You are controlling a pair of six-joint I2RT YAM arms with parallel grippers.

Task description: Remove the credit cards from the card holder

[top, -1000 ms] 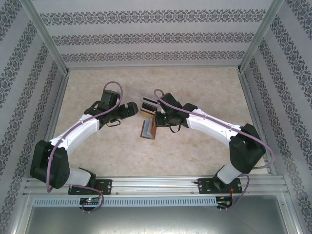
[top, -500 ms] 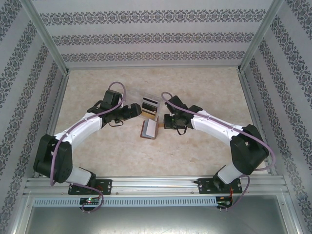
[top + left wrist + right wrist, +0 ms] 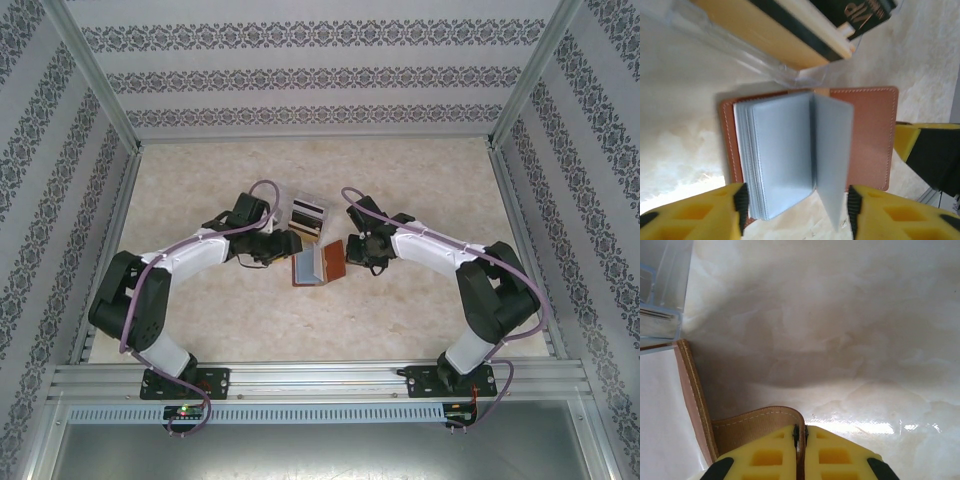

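The brown leather card holder (image 3: 333, 262) lies open on the table at mid-table. In the left wrist view its cover (image 3: 871, 125) lies flat, a stack of grey plastic sleeves (image 3: 782, 150) lies on the left half, and one sleeve (image 3: 832, 150) stands upright. I cannot make out credit cards in the sleeves. My left gripper (image 3: 290, 243) (image 3: 797, 210) is open, with one finger on either side of the sleeves. My right gripper (image 3: 350, 252) (image 3: 800, 432) is shut on the holder's right cover flap (image 3: 750, 425) at its edge.
A clear plastic box (image 3: 307, 214) (image 3: 790, 40) holding several upright cards stands just behind the holder and nearly touches it. Its corner (image 3: 660, 295) shows in the right wrist view. Patterned walls enclose the table on three sides.
The right gripper has pulled the cover rightward, laying the holder open. The left gripper has moved right to the holder and its jaws have narrowed around the sleeves.
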